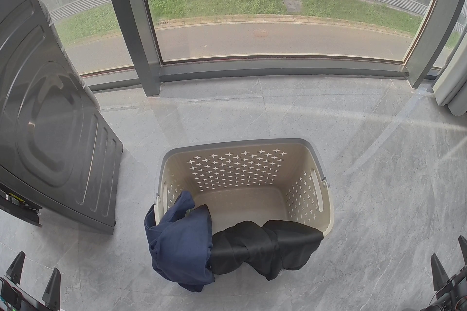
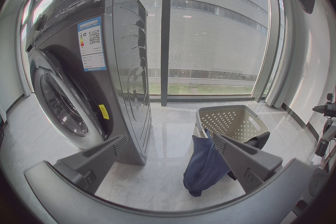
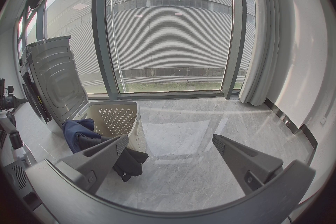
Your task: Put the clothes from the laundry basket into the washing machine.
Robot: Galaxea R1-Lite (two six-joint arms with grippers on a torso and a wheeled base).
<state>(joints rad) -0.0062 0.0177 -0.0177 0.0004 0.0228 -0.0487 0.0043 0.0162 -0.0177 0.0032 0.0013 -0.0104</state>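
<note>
Low over the grey stone-tile floor (image 1: pixel 389 156), the left pincer (image 1: pixel 35 273) hangs with its two dark fingers apart and nothing between them. The right pincer (image 1: pixel 450 261) is likewise spread and empty.

Just ahead of the left pincer, on the side toward the right one, a navy-blue soft cloth garment (image 1: pixel 182 244) is draped over the near corner of the beige perforated plastic laundry basket (image 1: pixel 238 143). Most of it hangs down the outside. Touching it, further toward the right pincer, a black, faintly glossy cloth garment (image 1: pixel 265 246) lies twisted along the same near rim, partly inside and partly out.

On the left pincer's outer side stands the dark grey metal washing machine (image 1: pixel 53 132), near the basket but apart from it. Its round glass door (image 2: pixel 63 109) faces away from the basket and stands open, swung out from the machine's front.

Both garments are probably light and limp, so they will sag and trail when lifted, and the black one may be slippery. The best hold is likely the thick bunched fold on the rim, pinched from above, not a loose hem. The basket looks light and could shift if cloth snags.
</note>
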